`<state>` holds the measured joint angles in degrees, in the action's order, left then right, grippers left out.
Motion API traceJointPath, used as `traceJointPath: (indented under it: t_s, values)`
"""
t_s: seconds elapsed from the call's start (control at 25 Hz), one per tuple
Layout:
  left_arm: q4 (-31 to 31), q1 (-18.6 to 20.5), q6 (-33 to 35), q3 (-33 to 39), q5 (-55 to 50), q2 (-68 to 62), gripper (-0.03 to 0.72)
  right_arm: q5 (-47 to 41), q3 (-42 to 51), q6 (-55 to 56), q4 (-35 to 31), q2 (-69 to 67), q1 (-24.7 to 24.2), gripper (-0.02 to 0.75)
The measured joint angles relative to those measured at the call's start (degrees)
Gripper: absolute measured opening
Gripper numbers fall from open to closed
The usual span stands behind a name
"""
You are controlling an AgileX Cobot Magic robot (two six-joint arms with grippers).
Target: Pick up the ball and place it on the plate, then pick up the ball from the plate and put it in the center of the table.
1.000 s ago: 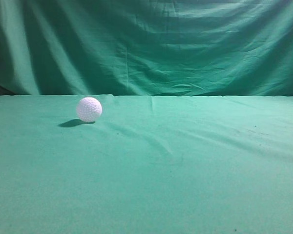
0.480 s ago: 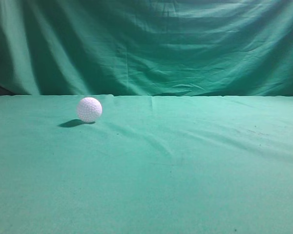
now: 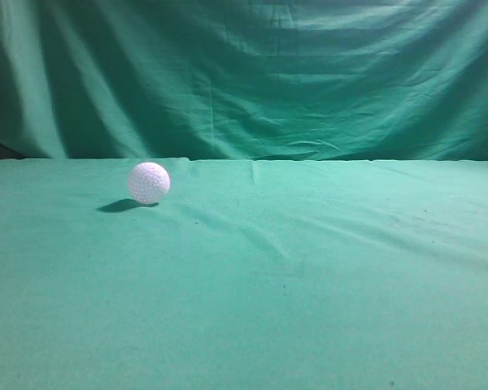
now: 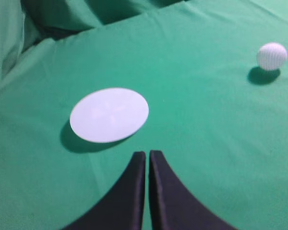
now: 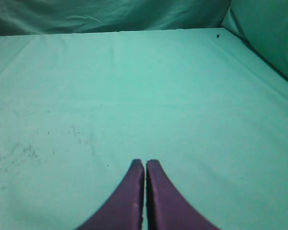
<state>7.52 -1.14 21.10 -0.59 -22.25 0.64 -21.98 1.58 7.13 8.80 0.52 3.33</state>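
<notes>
The white dimpled ball (image 3: 149, 182) rests on the green cloth table (image 3: 309, 276), left of centre and toward the back in the exterior view. It also shows at the far right of the left wrist view (image 4: 271, 56). A flat white round plate (image 4: 109, 114) lies on the cloth just ahead of my left gripper (image 4: 148, 154), which is shut and empty, apart from both. My right gripper (image 5: 145, 163) is shut and empty over bare cloth. Neither gripper nor the plate shows in the exterior view.
A draped green cloth backdrop (image 3: 252, 73) hangs behind the table's far edge. It also shows in the right wrist view (image 5: 264, 28). Small dark specks mark the cloth at the left of the right wrist view (image 5: 24, 153).
</notes>
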Motion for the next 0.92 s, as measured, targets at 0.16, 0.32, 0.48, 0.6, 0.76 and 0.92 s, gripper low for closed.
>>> traceJointPath:
  t_s: [0.16, 0.32, 0.48, 0.6, 0.76, 0.92]
  values:
    - [-0.1, 0.0, -1.0, 1.4, 1.0, 0.0, 0.000, 0.0, 0.0, 0.0, 0.0, 0.0, 0.0, 0.000]
    - [-0.1, 0.0, -1.3, 1.6, 1.3, 0.0, 0.000, 0.0, 0.0, 0.0, 0.0, 0.0, 0.0, 0.000]
    - [-0.1, 0.0, -1.3, 1.6, 1.3, 0.0, 0.000, 0.0, 0.0, 0.0, 0.0, 0.0, 0.0, 0.000]
    - [-0.1, 0.0, -1.3, 1.6, 1.3, 0.0, 0.000, 0.0, 0.0, 0.0, 0.0, 0.0, 0.0, 0.000]
    - [-0.1, 0.0, -1.3, 1.6, 1.3, 0.0, 0.000, 0.0, 0.0, 0.0, 0.0, 0.0, 0.0, 0.000]
    - [-0.1, 0.0, -1.3, 1.6, 1.3, 0.0, 0.000, 0.0, 0.0, 0.0, 0.0, 0.0, 0.0, 0.000]
